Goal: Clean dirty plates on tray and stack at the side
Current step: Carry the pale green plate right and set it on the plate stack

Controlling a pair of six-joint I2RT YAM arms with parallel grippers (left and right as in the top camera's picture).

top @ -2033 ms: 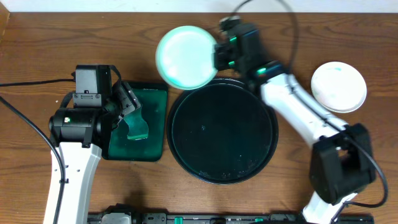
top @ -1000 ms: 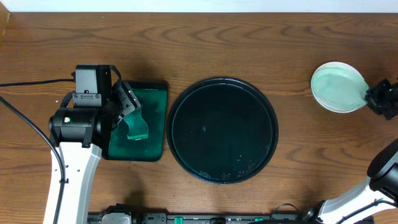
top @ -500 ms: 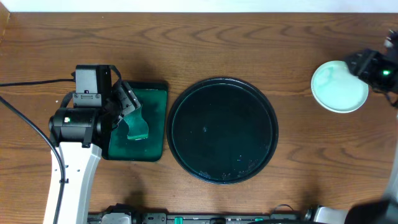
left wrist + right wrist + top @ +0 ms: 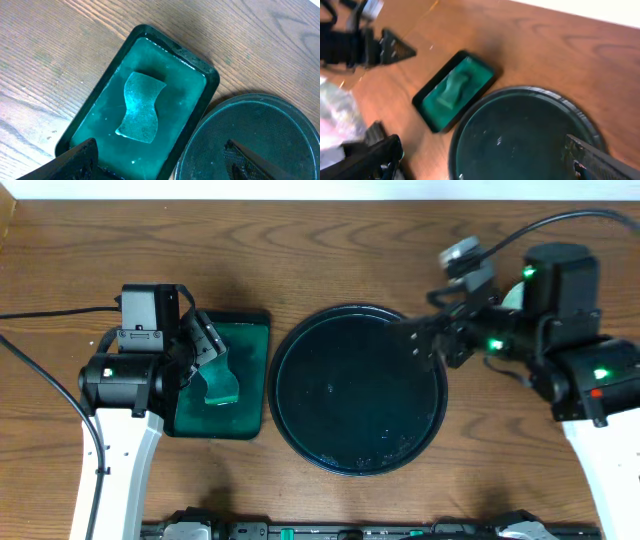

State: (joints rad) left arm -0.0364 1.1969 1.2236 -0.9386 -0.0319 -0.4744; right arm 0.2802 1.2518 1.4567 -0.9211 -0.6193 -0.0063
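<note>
The round dark tray lies mid-table with no plate on it; it also fills the lower part of the right wrist view. My right gripper hangs open and empty over the tray's right rim. Of the white plates stacked at the right, only a sliver shows behind the right arm. My left gripper hovers open above the green sponge in its small green dish; its fingers straddle the dish and the tray's edge.
The green dish sits just left of the round tray, nearly touching it. Bare wooden table stretches behind both. The left arm's body stands along the left side, and cables run off the left edge.
The right arm set the plate on the stack at the right, opened its jaws, and swung back left over the tray's right rim. The left arm stayed put.
</note>
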